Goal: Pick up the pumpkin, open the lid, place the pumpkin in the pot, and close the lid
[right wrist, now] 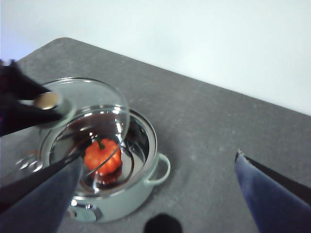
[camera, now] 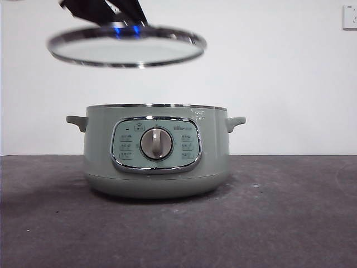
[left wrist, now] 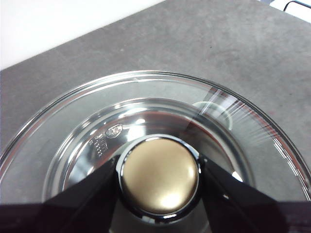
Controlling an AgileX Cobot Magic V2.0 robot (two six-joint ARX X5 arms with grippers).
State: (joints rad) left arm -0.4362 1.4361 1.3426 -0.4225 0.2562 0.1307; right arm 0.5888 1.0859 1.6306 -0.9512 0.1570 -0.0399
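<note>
The glass lid (camera: 127,47) hangs tilted above the sage-green pot (camera: 156,162), a little to its left. My left gripper (left wrist: 159,171) is shut on the lid's knob (left wrist: 160,182), one black jaw on each side. In the right wrist view the orange pumpkin (right wrist: 103,156) lies on the shiny floor inside the pot (right wrist: 146,191), partly seen through the raised lid (right wrist: 92,104). The pot wall hides the pumpkin in the front view. My right gripper (right wrist: 159,158) is open and holds nothing, high above the table beside the pot.
The pot stands on a dark grey table (camera: 279,223) in front of a white wall. A wall socket (camera: 350,17) sits at the upper right. Bare tabletop extends on both sides of the pot.
</note>
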